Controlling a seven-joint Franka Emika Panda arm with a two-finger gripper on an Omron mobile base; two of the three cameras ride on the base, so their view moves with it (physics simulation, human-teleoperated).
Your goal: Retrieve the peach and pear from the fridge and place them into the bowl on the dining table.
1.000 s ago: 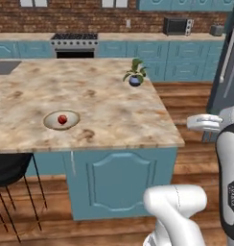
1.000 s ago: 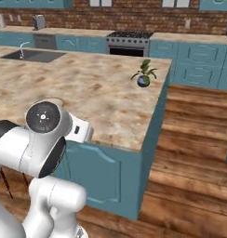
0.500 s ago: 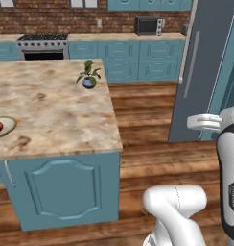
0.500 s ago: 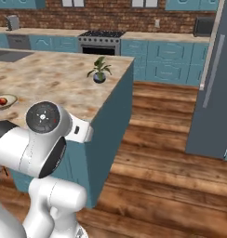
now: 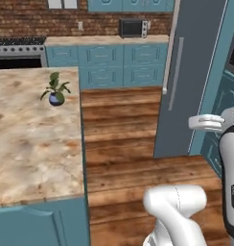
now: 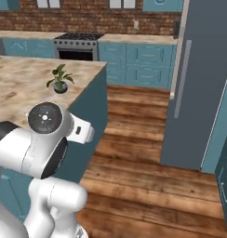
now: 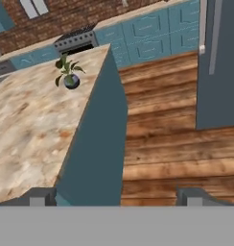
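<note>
Slate-grey fridge (image 5: 188, 81) without legible writing, door closed, beside dining table (image 5: 32, 144); claw (image 7: 116, 196) tips wide apart, empty.

The fingertips (image 7: 41, 196) stand wide apart. The corner of the dining table (image 7: 37, 129) sits just ahead of the left finger, and bare wood floor (image 7: 171, 144) lies between the fingers and ahead of the right one. A small potted plant (image 7: 67, 73) stands on the table, far ahead. The fridge (image 7: 219, 62) stands far ahead on the right. A stove (image 7: 76, 41) sits behind the plant, against the back wall.

Potted plant (image 7: 67, 73) on the dining table (image 7: 37, 129); fridge (image 7: 219, 62) beyond wooden floor (image 7: 171, 144)
</note>
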